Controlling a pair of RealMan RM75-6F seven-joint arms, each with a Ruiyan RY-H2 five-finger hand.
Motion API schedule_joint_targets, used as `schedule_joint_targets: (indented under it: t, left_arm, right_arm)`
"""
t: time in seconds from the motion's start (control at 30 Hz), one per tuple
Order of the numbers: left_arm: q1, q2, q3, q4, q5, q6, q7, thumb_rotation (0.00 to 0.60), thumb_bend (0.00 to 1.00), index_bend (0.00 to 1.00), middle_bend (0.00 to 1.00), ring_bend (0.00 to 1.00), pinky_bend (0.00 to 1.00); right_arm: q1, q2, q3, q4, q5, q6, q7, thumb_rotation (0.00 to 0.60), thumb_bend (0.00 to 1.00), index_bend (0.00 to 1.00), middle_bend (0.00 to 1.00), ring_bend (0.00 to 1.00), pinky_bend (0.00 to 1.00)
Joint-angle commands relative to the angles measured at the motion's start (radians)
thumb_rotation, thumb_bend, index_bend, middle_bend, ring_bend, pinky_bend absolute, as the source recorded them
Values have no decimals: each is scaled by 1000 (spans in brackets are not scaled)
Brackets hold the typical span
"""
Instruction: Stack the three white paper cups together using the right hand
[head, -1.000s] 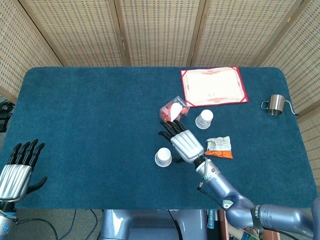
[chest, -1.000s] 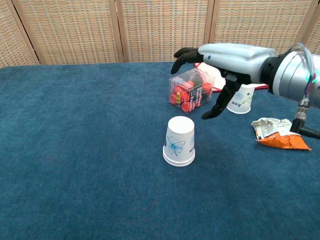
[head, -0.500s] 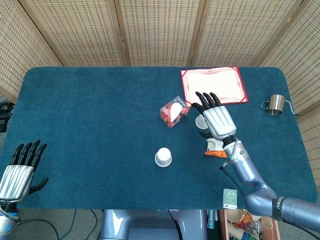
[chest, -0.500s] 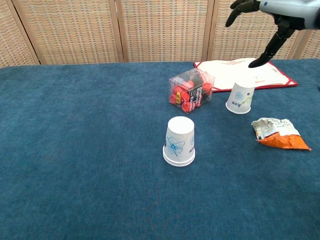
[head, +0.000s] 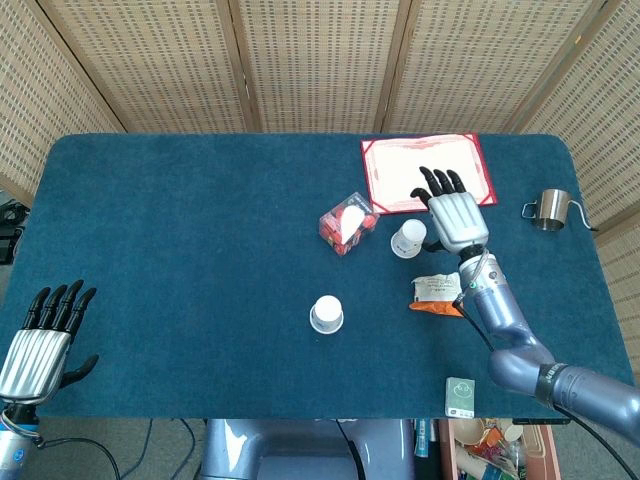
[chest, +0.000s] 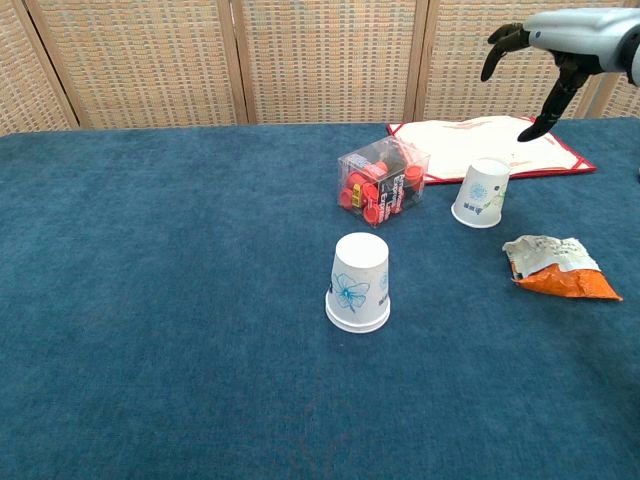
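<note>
- Two white paper cups are being shown upside down on the blue table (head: 180, 250): the near cup (head: 327, 314) (chest: 359, 282) is standing alone in the middle, and the far cup (head: 408, 238) (chest: 481, 193) is standing further right, just beside the right hand.
- No third paper cup is being seen clearly in either view.
- Nothing is being held by the right hand (head: 456, 214) (chest: 545, 62); it is being kept raised above the table, right of the far cup, with fingers apart and pointing to the far side.
- Nothing is being held by the left hand (head: 40, 340) either; it is being kept raised and spread at the near left corner.
- Red pieces are being kept in a clear box (head: 346, 221) (chest: 385, 181), left of the far cup.
- An orange snack bag (head: 438, 293) (chest: 556, 267) is lying near the right arm, a red folder (head: 400, 170) (chest: 470, 131) is lying at the far side, and a metal cup (head: 550, 209) is standing at the far right.
</note>
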Motion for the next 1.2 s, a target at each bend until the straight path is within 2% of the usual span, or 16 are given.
schedule_joint_targets:
  t: [0.03,0.47,0.97,1.2]
  left_arm:
    - [0,0,0,1,-2,0,2,600,236,0,0,0,0]
    - [-1,-2,-1,-1,-3,2,10,600,236,0,0,0,0]
    - [2,4,2,-7,3,10,15,600,237,0,0,0,0]
    - [-2,1,5,-11,3,2,23,600,237,0,0,0,0]
  right_arm:
    - [31,-43,-11,67,26,-42,-1,600,70,293,0,0,0]
    - [65,-133,-38,208,24,-95,35,600,70,293,0,0,0]
    - [91,-199,-58,378,55,-161,39,600,69,317,0,0,0]
    - [86,-219,-64,426,52,-180,64,600,70,341,0,0,0]
